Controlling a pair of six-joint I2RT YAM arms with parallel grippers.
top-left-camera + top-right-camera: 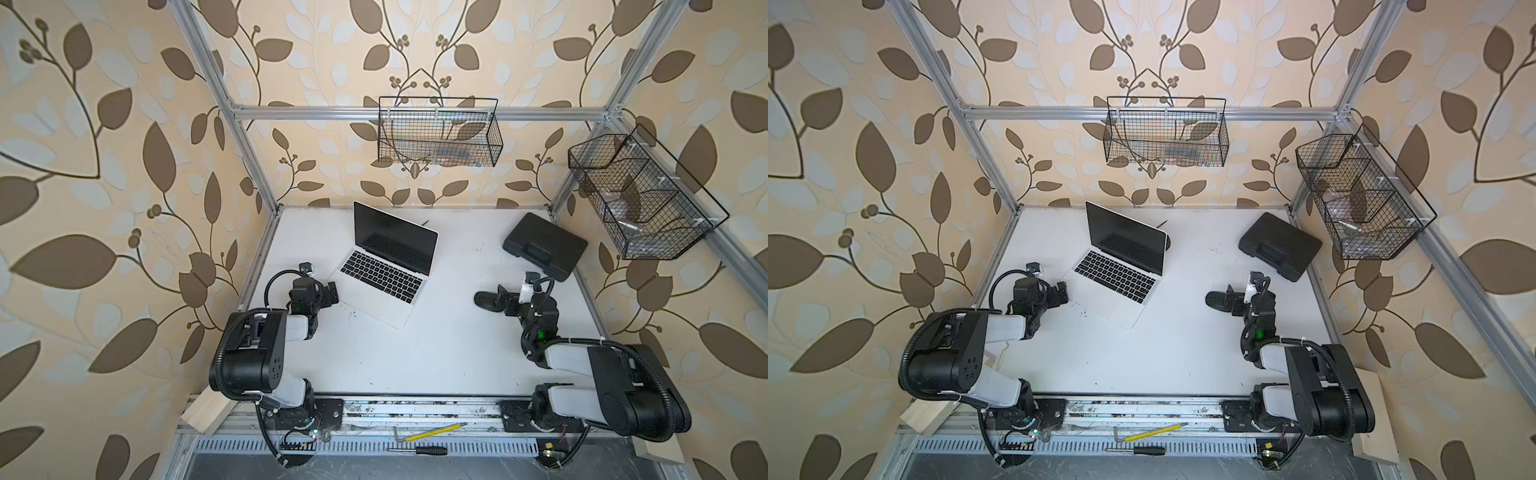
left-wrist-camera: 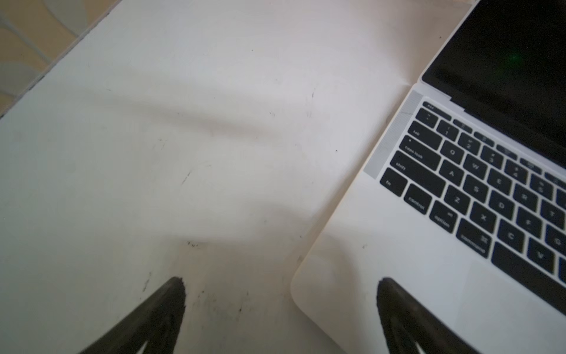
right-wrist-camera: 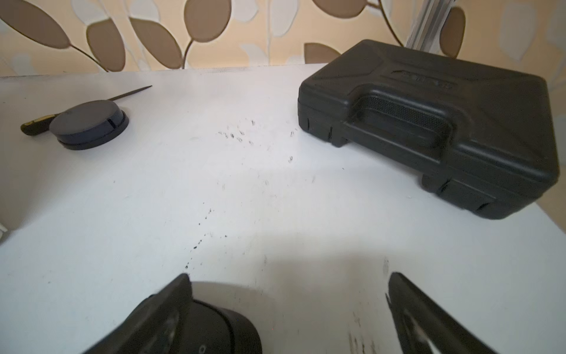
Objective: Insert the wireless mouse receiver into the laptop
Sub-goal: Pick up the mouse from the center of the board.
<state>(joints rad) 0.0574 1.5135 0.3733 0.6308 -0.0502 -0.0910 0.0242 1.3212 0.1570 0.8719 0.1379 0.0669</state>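
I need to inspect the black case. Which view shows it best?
The right wrist view: the case sits close and large, shut, its moulded handle facing the camera. In both top views the case is whole but small. The left wrist view does not show it.

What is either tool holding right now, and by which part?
Nothing. Both the left tool and the right tool stand open and empty; the black mouse lies beside one right finger, not clamped.
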